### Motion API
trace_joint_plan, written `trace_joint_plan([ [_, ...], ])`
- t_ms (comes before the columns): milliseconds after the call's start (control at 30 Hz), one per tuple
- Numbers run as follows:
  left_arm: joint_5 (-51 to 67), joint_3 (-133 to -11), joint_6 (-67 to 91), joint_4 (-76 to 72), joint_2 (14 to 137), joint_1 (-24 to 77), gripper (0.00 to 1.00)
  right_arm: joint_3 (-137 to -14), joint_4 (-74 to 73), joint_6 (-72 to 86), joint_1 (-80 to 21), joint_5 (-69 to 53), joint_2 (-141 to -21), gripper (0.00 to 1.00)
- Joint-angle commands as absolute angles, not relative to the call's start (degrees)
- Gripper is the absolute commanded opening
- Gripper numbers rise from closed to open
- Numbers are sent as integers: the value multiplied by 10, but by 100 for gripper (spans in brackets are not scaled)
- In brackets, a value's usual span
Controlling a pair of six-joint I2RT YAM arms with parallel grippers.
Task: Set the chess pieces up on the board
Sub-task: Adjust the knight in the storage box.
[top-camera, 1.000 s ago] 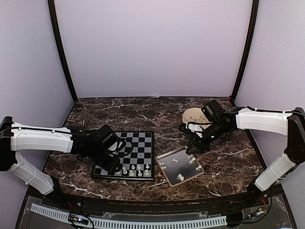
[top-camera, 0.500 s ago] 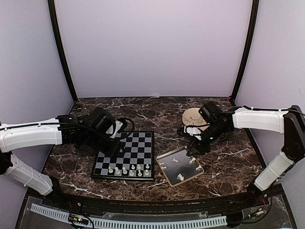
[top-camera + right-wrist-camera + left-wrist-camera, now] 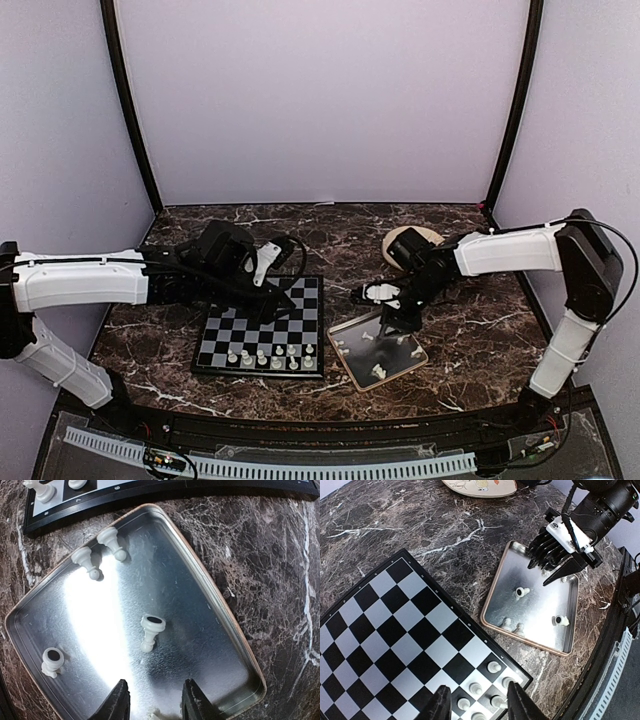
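Midway through the set-up: a handful of white chess pieces point(image 3: 262, 357) stand along the chessboard's point(image 3: 250, 335) near edge, well short of a full side. At least four more lie in the metal tray point(image 3: 195, 640) just beside it on the marble counter point(image 3: 470, 340). The right gripper point(image 3: 156, 702) hovers open over the tray (nothing clamped) while the left gripper point(image 3: 480, 705) hangs open and empty above the board's corner.

You see a board point(image 3: 255, 330) with black and light-grey checks and a thin black edge, and the little chess pieces point(image 3: 268, 356) are white. The tray point(image 3: 190, 630) is shiny silver with a pale rim. The plate point(image 3: 465, 484) is beige, and the table point(image 3: 480, 340) is dark brown with wiggly white lines.
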State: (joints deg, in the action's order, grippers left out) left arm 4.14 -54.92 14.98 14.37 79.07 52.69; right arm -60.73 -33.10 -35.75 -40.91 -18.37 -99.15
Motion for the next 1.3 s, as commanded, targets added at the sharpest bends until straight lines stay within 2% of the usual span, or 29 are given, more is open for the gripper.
trace_joint_plan([
  [0,65,-527,131,115,779,529,40,-594,-356,-412,-428,-202,-956,38],
  [433,50,-498,145,110,752,529,40,-596,-417,-567,-514,-102,-974,48],
  [833,40,-464,164,99,724,529,40,-628,-419,-599,-591,-84,-1025,52],
  [1100,41,-454,173,92,714,529,40,-656,-402,-555,-598,-87,-1071,46],
  [1267,42,-452,173,84,719,529,40,-696,-407,-504,-569,-113,-1086,43],
])
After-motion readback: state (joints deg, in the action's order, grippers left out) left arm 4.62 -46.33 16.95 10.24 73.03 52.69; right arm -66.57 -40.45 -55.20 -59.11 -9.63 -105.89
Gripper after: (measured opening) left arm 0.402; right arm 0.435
